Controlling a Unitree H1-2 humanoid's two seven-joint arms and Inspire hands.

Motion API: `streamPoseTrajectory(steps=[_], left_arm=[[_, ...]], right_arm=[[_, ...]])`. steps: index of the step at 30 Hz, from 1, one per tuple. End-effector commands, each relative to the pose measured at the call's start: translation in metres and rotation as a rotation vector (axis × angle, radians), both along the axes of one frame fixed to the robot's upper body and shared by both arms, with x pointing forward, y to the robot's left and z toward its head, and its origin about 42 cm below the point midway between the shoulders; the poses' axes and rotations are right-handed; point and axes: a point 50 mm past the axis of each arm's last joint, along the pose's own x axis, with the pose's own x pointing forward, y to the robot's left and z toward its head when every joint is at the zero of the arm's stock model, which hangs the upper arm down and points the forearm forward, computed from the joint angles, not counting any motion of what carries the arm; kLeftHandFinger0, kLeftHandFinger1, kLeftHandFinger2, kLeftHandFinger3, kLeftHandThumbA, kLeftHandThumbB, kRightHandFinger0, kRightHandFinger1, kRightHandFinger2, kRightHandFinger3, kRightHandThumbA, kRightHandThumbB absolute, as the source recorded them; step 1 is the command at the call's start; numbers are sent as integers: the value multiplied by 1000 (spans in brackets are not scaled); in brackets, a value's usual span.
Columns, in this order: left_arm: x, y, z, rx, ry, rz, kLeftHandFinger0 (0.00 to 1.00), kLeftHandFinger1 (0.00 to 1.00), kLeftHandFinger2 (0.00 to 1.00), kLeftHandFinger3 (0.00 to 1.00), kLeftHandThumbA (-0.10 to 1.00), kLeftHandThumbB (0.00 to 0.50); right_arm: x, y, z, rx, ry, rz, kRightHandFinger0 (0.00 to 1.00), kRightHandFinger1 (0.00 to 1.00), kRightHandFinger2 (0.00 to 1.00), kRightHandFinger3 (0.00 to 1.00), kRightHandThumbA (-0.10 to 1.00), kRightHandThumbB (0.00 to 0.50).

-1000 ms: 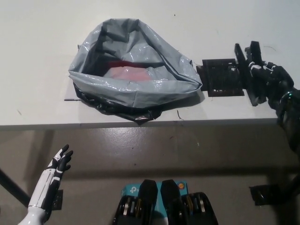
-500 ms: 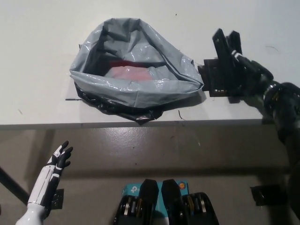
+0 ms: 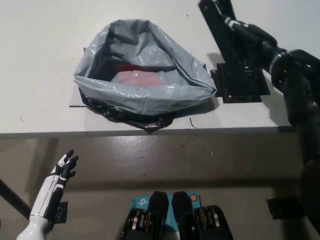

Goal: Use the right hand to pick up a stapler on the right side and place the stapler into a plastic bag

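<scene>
**Plastic bag.** The grey plastic bag point(image 3: 145, 95) lies on the white desk point(image 3: 40, 60), left of centre. Its film is glossy and heavily creased. The mouth stands open as a wide rounded loop with a rolled rim. Something red to pink point(image 3: 137, 77) shows inside, but its shape cannot be made out. A black, crumpled layer of film shows under the bag's near edge.

**Pad.** A square black pad point(image 3: 245, 85) with a faint grid-like texture lies flat on the desk, just right of the bag.

**Right hand.** The black right arm comes in from the right edge and reaches up and across to the far right part of the desk. The right hand point(image 3: 245, 36) is past the pad, fingers curled around the stapler point(image 3: 215, 27). A small white mark shows on the fingers.

**Stapler.** It is a long, straight black bar. It slants from the top edge down toward the pad, to the right of the bag and outside it. Black on black, its border with the hand is hard to trace.

**Left hand.** The white left hand point(image 3: 62, 172) rests at lower left, in front of the desk edge. Its dark fingers are spread and it holds nothing.

No writing can be read on the task items.
</scene>
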Motion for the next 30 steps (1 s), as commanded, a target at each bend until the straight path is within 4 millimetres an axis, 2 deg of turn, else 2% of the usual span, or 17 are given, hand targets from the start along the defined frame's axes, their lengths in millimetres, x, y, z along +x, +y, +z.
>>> streamPoseTrajectory(steps=[1, 7, 9, 10, 12, 13, 14, 16, 17, 18, 19, 21, 22, 23, 27, 28, 30], left_arm=[[4, 1, 9, 4, -43, -21, 1000, 1000, 1000, 1000, 1000, 0], [3, -2, 9, 4, -41, -31, 1000, 1000, 1000, 1000, 1000, 0], [2, -2, 9, 8, -41, -29, 1000, 1000, 1000, 1000, 1000, 0], [2, -2, 9, 12, -40, -27, 1000, 1000, 1000, 1000, 1000, 0], [3, -2, 9, 4, -40, -33, 1000, 1000, 1000, 1000, 1000, 0], [3, -3, 10, 2, -41, -36, 1000, 1000, 1000, 1000, 1000, 0], [4, -3, 10, 3, -42, -37, 1000, 1000, 1000, 1000, 1000, 0], [4, -3, 10, 4, -43, -36, 1000, 1000, 1000, 1000, 1000, 0], [5, -4, 11, 1, -45, -43, 1000, 1000, 1000, 1000, 1000, 0], [6, -4, 10, -5, -45, -59, 1000, 1000, 1000, 1000, 1000, 1], [5, -6, 11, -3, -45, -60, 1000, 1000, 1000, 1000, 1000, 10], [5, -6, 11, 3, -48, -68, 1000, 1000, 1000, 1000, 1000, 10], [5, -8, 11, 6, -53, -76, 1000, 1000, 1000, 1000, 1000, 4], [5, -8, 11, 10, -53, -87, 1000, 1000, 1000, 1000, 1000, 1], [8, -11, 14, 20, -68, -112, 1000, 1000, 1000, 1000, 1000, 0], [9, -11, 15, 18, -69, -117, 1000, 1000, 1000, 1000, 1000, 0], [10, -13, 16, 39, -73, -120, 1000, 1000, 1000, 1000, 1000, 0]], right_arm=[[8, 29, 68, -25, -133, 89, 24, 329, 635, 651, 258, 203], [10, 63, 71, -168, -137, 126, 0, 314, 627, 671, 253, 192], [10, 68, 71, -189, -138, 134, 0, 310, 629, 682, 255, 189], [11, 77, 72, -204, -137, 158, 0, 295, 623, 688, 247, 197], [12, 93, 74, -262, -152, 185, 5, 346, 682, 709, 263, 262], [12, 100, 77, -291, -157, 190, 11, 363, 701, 758, 274, 268], [12, 106, 79, -300, -149, 187, 2, 333, 688, 775, 233, 262], [11, 113, 81, -303, -136, 183, 0, 321, 683, 744, 225, 253], [11, 120, 83, -327, -152, 190, 0, 305, 660, 704, 201, 205], [9, 135, 88, -408, -198, 211, 0, 280, 637, 653, 237, 202], [8, 138, 89, -406, -192, 207, 0, 258, 623, 633, 214, 218], [7, 148, 93, -471, -215, 212, 0, 243, 603, 607, 274, 253], [6, 153, 96, -503, -228, 214, 0, 242, 593, 585, 285, 253], [5, 159, 97, -504, -231, 215, 0, 248, 596, 590, 261, 254], [2, 173, 107, -597, -294, 225, 0, 231, 552, 680, 319, 251], [2, 175, 110, -634, -327, 231, 0, 203, 515, 659, 361, 241], [0, 181, 114, -644, -350, 243, 0, 168, 490, 554, 326, 237]])
